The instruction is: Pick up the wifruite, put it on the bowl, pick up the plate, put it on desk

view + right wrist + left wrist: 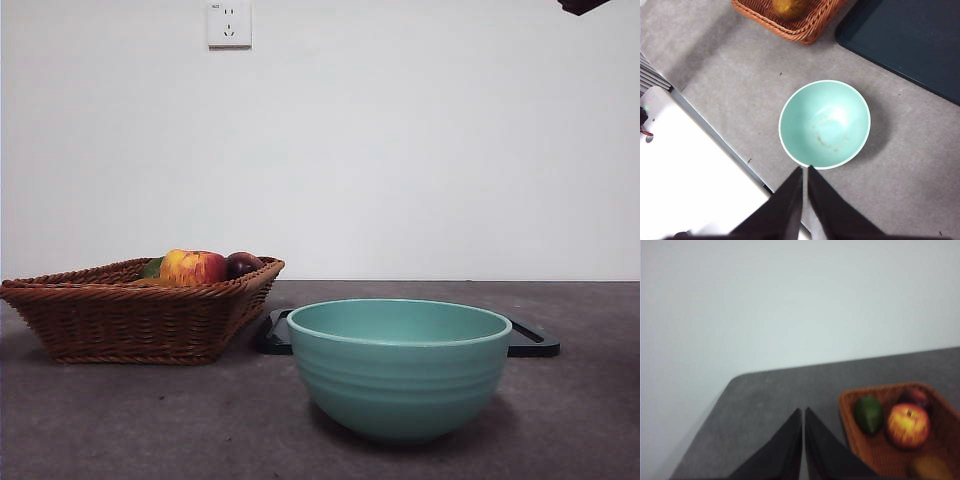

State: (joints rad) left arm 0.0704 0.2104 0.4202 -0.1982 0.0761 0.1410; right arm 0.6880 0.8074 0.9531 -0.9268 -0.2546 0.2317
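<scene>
- No brand or label is seen on any item; a white wall socket point(229, 23) carries tiny marks that cannot be read.
- The bowl point(399, 366) is found upright on the desk point(150, 420), mouth up, round, with no long axis; faint ridges ring its outside. Faint brownish specks are noted inside it in the right wrist view point(824, 124); otherwise it is empty.
- A wicker basket point(130, 315) is set on the desk to the left of the bowl in the front view, apart from it. In it are seen a red-yellow apple point(192, 267), a dark plum-like fruit point(243, 263) touching it, a green fruit point(869, 414) and a yellow-brown fruit point(789, 7).
- A flat black tray point(533, 342) lies behind the bowl, its corner just beside the basket.
- Left gripper point(803, 412): held above the desk near the basket's corner, apart from the fruit; jaws pressed together, nothing between them.
- Right gripper point(805, 170): held high over the desk, pointed down, its tips beside the bowl's rim in the wrist view; jaws closed together, empty. A black tip point(582, 6) is seen at the front view's top right corner.
</scene>
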